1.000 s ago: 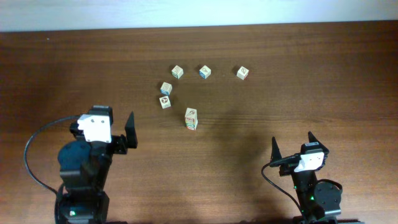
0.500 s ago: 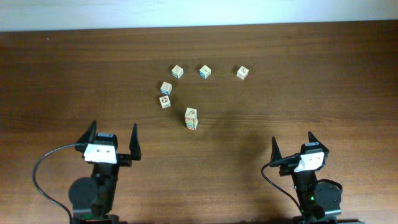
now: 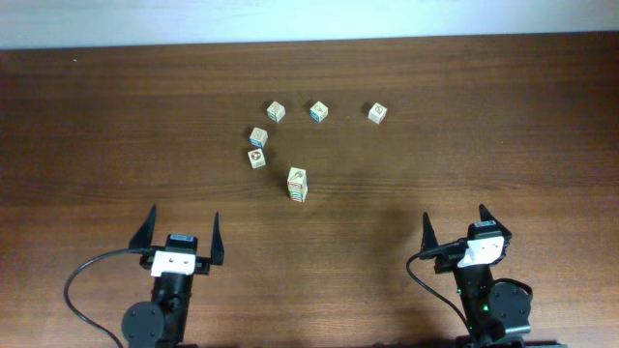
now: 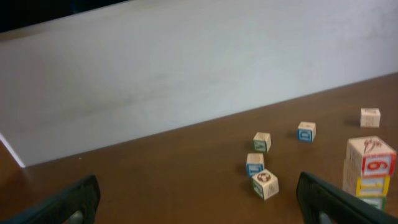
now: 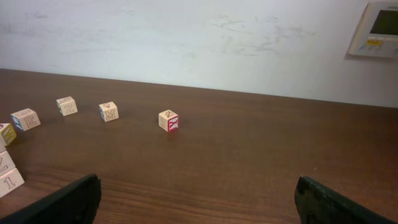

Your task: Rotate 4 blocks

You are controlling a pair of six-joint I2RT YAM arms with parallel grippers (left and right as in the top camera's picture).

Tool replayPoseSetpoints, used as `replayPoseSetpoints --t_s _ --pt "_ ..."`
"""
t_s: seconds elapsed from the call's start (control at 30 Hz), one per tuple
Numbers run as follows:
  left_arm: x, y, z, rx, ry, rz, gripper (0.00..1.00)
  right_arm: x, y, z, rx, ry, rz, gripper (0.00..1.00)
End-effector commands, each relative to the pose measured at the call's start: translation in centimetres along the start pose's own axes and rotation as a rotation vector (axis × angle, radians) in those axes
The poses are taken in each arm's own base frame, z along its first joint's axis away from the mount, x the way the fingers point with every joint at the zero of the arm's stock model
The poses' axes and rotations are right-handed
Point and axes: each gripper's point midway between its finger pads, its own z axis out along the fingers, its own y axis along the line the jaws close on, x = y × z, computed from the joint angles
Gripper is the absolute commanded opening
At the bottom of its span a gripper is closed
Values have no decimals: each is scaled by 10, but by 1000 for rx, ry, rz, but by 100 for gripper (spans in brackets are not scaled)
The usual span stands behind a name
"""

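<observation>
Small pale wooden blocks lie in the middle of the table, far ahead of both arms. Three form a back row (image 3: 277, 112) (image 3: 318, 112) (image 3: 377, 113). Two more sit at the left (image 3: 258, 137) (image 3: 256, 158). A stack of blocks (image 3: 298, 184) stands nearest, its top face showing red print (image 4: 371, 160). My left gripper (image 3: 181, 224) is open near the front edge, nothing between its fingers (image 4: 198, 186). The nearest loose block (image 4: 265, 184) lies well beyond it. My right gripper (image 3: 455, 220) is open and empty too (image 5: 198, 183). A red-marked block (image 5: 168, 121) lies far ahead of it.
A white wall (image 5: 199, 43) rises behind the table's far edge, with a small panel (image 5: 377, 28) on it at the right. Bare wooden tabletop (image 3: 387, 213) separates both grippers from the blocks. A black cable (image 3: 92, 280) loops left of the left arm.
The left arm has drawn back toward the front edge and turned to face straight ahead, its jaws staying open. The right arm and all the blocks have not moved.
</observation>
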Motion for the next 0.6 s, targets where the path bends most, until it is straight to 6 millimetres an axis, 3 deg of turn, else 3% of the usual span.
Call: replayPoseSetpoints --t_s 0.0,0.13,0.57 --pt "6 -5 -4 16 4 68 99 3 -3 0 13 4 1 98" --pt "35 -11 -6 45 119 50 99 3 -3 0 13 4 1 99" --pt "34 -11 -6 44 118 48 99 3 -3 0 13 4 1 98"
